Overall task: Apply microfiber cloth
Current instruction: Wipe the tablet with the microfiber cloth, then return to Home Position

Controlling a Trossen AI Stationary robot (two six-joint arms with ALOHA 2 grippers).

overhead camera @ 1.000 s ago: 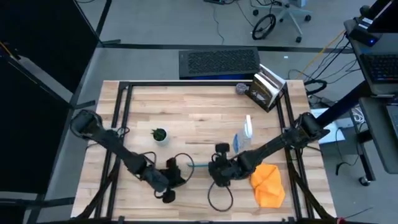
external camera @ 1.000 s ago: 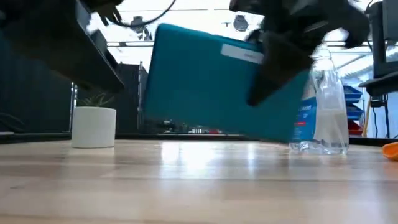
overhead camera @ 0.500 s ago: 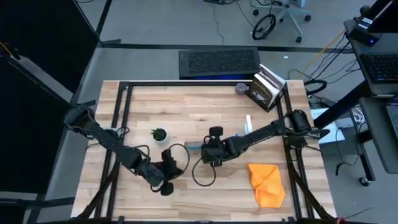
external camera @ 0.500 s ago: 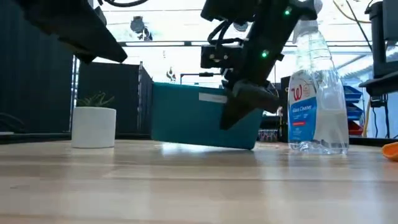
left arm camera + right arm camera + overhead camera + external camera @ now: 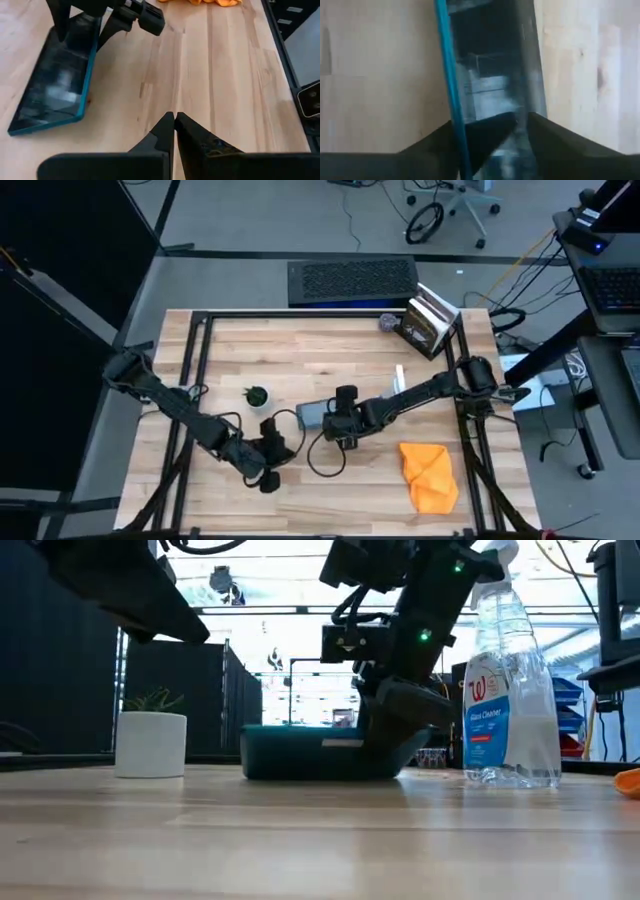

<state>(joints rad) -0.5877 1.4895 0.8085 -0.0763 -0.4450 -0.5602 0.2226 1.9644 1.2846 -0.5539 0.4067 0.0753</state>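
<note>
Two arms over wooden bench. Tablet tilted mid-bench, screen up, teal edge showing, right claw at its near end, fingers spread across it. Microfiber cloth crumpled near front right edge, well apart, bare wood between. Left claw pressed together, empty, over bare wood beside tablet.

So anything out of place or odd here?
Nothing spilled or damaged. The tablet is tilted in the right gripper; the cloth sits crumpled and untouched near the table's right front; the bottle stands upright.
</note>
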